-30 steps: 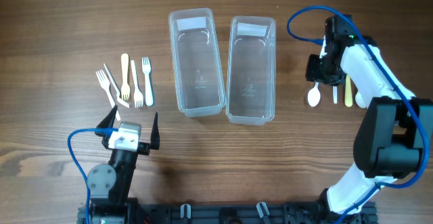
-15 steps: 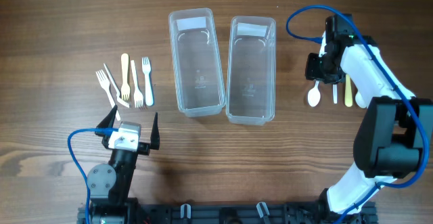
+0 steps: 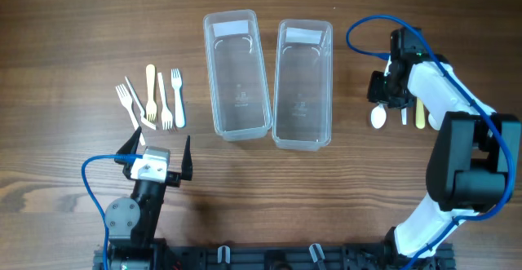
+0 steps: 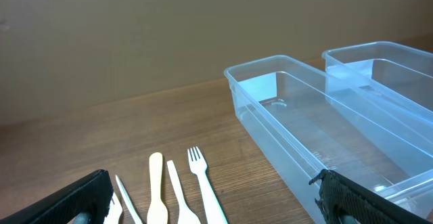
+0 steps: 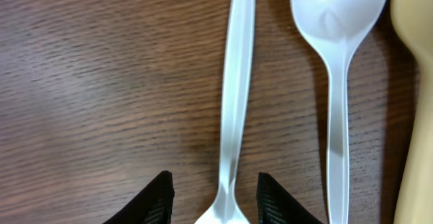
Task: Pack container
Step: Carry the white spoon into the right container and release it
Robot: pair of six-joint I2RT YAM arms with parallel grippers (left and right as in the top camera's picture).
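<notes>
- Nearest to me, the thin white utensil point(image 5: 235, 82) lies flat on the surface point(image 5: 81, 82), off to the right of the right container point(image 3: 278, 82). It runs lengthwise through the gap of my right jaws.
- The worry, as I judge it, is that the piece is slim and hugs the wood. If I close too high, the tips may skate over it or flick it sideways instead of lifting it.
- My right jaws stand partly open and astride that handle, with wood showing on both sides. They grasp nothing, and I see no contact. (The end beneath them widens, but I cannot tell what kind of piece it is.)
- Just beside it in the same row lies a white spoon point(image 5: 337, 14), with a beige utensil point(image 5: 414, 61) past that. The spoon's handle runs near one tip, so a skewed close could drag it along or pinch two pieces at once.
- Further off, the right container is empty, so nothing is packed yet. Carrying a loosely held piece over its rim could drop it short.
- The left container point(image 3: 236, 82) touches or nearly touches the right container's left wall, and it is also empty.
- Farthest from the right container, beyond its neighbour, lie the forks point(image 3: 177, 99). My left jaws are spread wide and empty, back toward my base, touching nothing.
</notes>
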